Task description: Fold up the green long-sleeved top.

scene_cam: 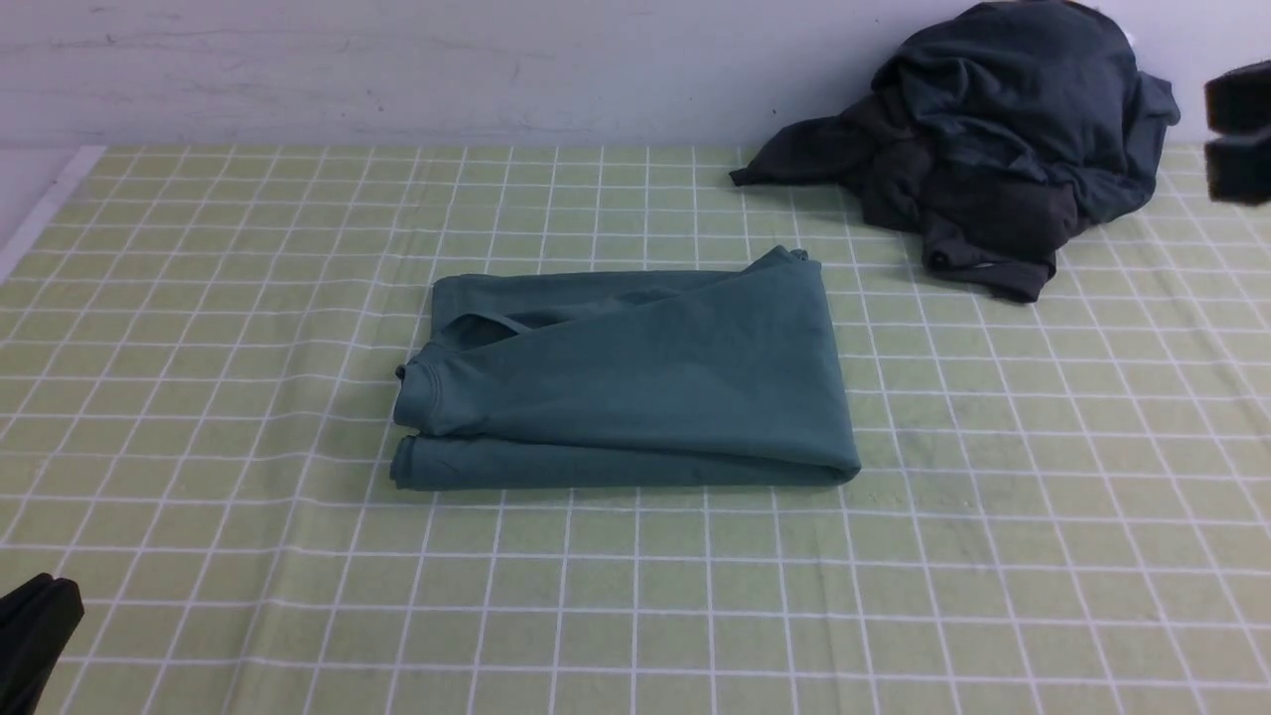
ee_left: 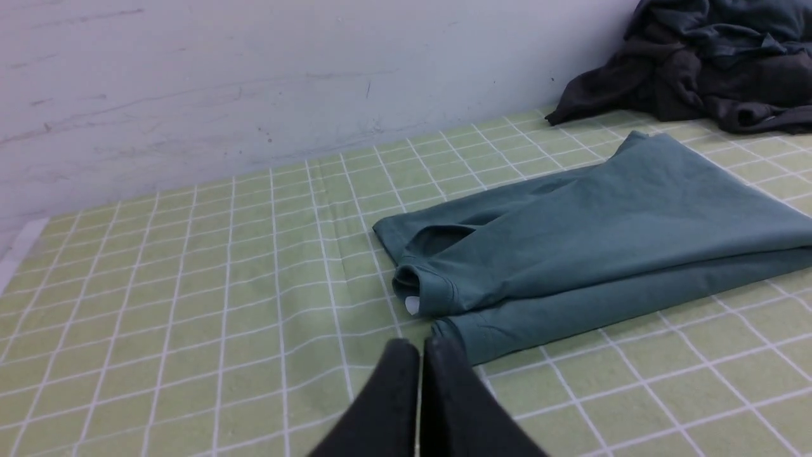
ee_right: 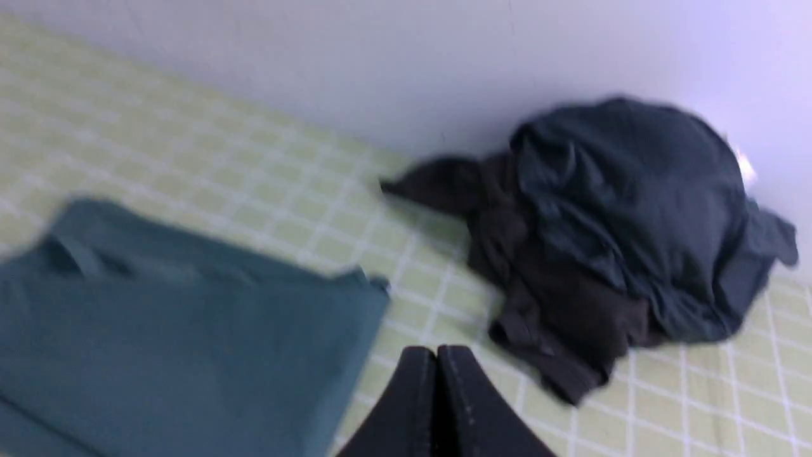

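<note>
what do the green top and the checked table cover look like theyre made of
Green long-sleeved top: looks like soft matte knit cotton jersey; it folds in rounded, limp edges with a ribbed neckband. Checked table cover: seems a thin woven cloth, matte, given its shallow wrinkles and ridges, though a coated fabric can't be ruled out.

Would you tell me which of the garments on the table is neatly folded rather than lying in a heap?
The green long-sleeved top, a flat rectangle mid-table. The dark grey garments by the wall are crumpled in a pile.
</note>
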Tool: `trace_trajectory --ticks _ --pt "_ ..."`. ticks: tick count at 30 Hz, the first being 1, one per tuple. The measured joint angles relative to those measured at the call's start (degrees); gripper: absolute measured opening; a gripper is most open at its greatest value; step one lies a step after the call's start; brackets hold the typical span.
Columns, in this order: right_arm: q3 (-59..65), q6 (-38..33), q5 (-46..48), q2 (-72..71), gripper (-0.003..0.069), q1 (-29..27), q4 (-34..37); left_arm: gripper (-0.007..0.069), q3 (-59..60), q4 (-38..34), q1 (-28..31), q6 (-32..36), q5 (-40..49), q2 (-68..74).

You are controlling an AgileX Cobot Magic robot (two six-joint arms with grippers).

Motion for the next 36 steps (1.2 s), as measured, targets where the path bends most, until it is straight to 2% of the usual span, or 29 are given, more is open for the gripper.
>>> trace_trajectory --ticks 3,5,6,12,16,19,22,26,30,31,33,36 --pt "16.11 0.0 -17.13 -11.67 -0.0013 1.35 4.77 -0.0003 0.0 0.0 0.0 0.0 0.24 0.0" --pt "20.99 0.0 -21.44 -14.96 -0.0013 1.71 5.36 -0.0003 0.0 0.0 0.0 0.0 0.37 0.0" --pt "29.89 0.0 -27.97 -20.17 -0.0013 1.95 5.6 -0.0003 0.0 0.0 0.0 0.0 0.59 0.0" --pt "47.3 0.0 -32.99 -30.39 -0.0013 1.95 4.5 -0.0003 0.0 0.0 0.0 0.0 0.78 0.0" --pt "55.27 1.43 -32.7 -33.19 -0.0013 1.95 4.45 -0.0003 0.0 0.0 0.0 0.0 0.78 0.0" --pt "56.21 1.87 -29.73 -33.26 -0.0013 1.95 4.45 -0.0003 0.0 0.0 0.0 0.0 0.85 0.0" --pt "56.21 1.93 -20.23 -33.32 -0.0013 1.95 4.28 -0.0003 0.0 0.0 0.0 0.0 0.93 0.0" --pt "56.32 1.93 -13.85 -38.03 -0.0013 1.95 3.86 -0.0003 0.0 -0.05 0.0 0.0 0.93 -0.06" --pt "56.32 1.93 -5.97 -52.8 -0.0013 -3.05 3.72 -0.0003 0.0 -0.05 0.0 0.0 0.98 -0.06" --pt "56.32 1.93 -5.61 -53.34 -0.0013 -3.43 3.72 -0.0003 0.0 -0.05 0.0 0.0 0.98 -0.06" --pt "56.16 1.93 -4.49 -56.7 -0.0013 -8.31 3.6 -0.0003 0.0 -0.05 0.0 0.0 0.98 -0.06" --pt "56.16 2.16 -4.38 -57.14 -0.0013 -12.82 3.6 -0.0003 0.0 0.01 0.0 0.0 0.99 -0.06"
